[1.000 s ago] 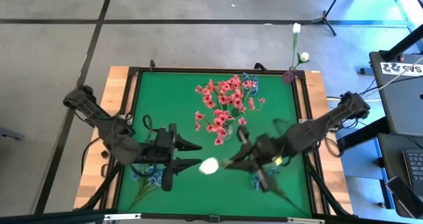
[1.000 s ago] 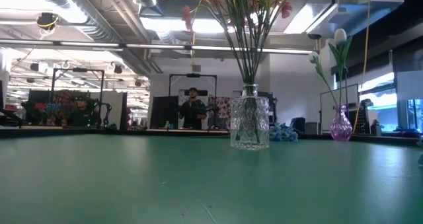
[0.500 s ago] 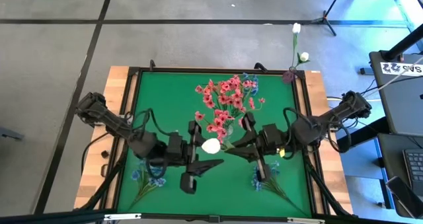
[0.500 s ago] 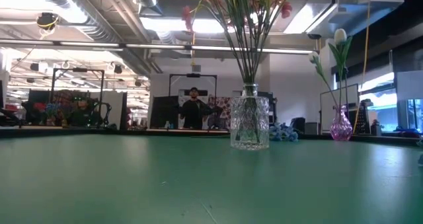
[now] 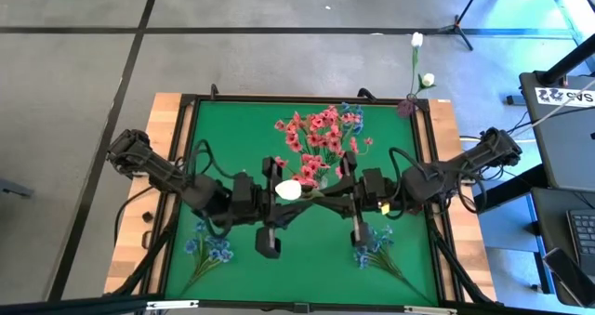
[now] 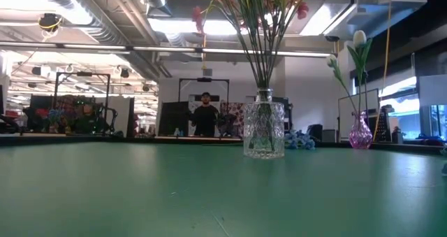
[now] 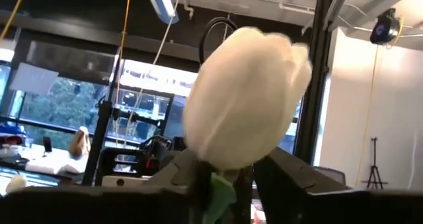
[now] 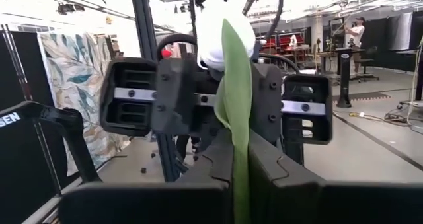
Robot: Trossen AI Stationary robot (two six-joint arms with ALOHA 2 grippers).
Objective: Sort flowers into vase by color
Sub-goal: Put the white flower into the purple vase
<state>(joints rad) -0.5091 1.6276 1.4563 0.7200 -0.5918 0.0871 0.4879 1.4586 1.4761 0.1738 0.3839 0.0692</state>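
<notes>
Pinching the green stem of a white-budded artificial flower (image 5: 289, 190), the right pincer (image 5: 349, 201) is clenched on it, facing the left pincer (image 5: 279, 213), whose fingers flank the stem below the bud; whether they grip cannot be told. Just beyond both, a clear cut-glass vase (image 6: 264, 131) holds pink sprigs (image 5: 316, 138). Farther off on the green tabletop (image 5: 242, 129), a small pink glass vase (image 6: 360, 132) holds white buds (image 5: 417, 40).

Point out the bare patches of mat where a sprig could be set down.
Bare green mat: the far-left corner, between the frame and the pink bouquet, and the near middle strip between the two blue sprigs. Crowded: the centre, where the left gripper and right gripper meet at the white flower.
</notes>
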